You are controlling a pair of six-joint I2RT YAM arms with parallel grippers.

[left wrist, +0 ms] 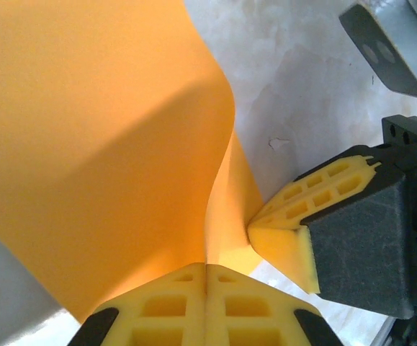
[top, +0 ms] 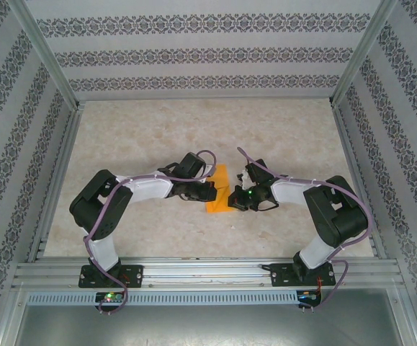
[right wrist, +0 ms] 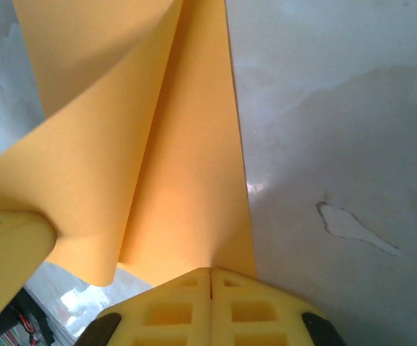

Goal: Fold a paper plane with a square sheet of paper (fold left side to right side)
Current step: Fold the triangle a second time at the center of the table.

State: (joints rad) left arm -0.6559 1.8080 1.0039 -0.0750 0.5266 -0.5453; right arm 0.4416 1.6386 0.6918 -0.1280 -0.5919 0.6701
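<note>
The square sheet of paper (top: 218, 189) sits mid-table between my two grippers, partly raised off the table (top: 158, 137). One layer bows up and over in a soft curl, with no crease pressed yet. My left gripper (left wrist: 207, 268) is pinched tight on the curled layer's near edge, and my right gripper (right wrist: 210, 272) is clamped on the flatter layer just beside it. The risk, as I judge it: pulling my grippers apart could tear the thin paper, and an uneven carry could skew the edges and leave the crease crooked.
</note>
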